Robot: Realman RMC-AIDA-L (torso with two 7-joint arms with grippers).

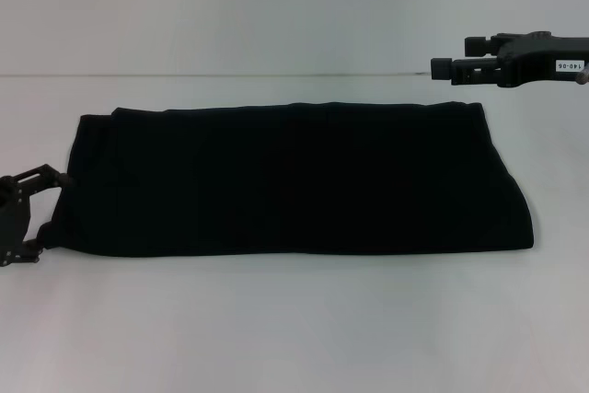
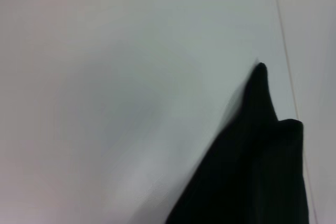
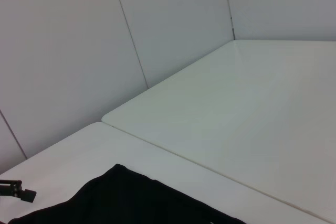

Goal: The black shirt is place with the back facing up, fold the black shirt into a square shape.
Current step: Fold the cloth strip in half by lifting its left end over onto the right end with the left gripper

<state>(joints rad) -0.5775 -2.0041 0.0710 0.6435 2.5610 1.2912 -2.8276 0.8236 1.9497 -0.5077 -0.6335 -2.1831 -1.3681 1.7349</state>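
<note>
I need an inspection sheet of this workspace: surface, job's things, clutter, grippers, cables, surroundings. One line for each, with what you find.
Surface: white table, plain, with a seam to a second table top in the right wrist view.
Job's things: black shirt lies flat as a wide band, already folded lengthwise, not yet square.
Clutter: nothing seen.
Grippers: left gripper is low at the shirt's left end, jaws spread around its edge; right gripper is raised beyond the far right corner, touching nothing.
Cables: nothing seen.
Surroundings: white panelled wall behind the table.
</note>
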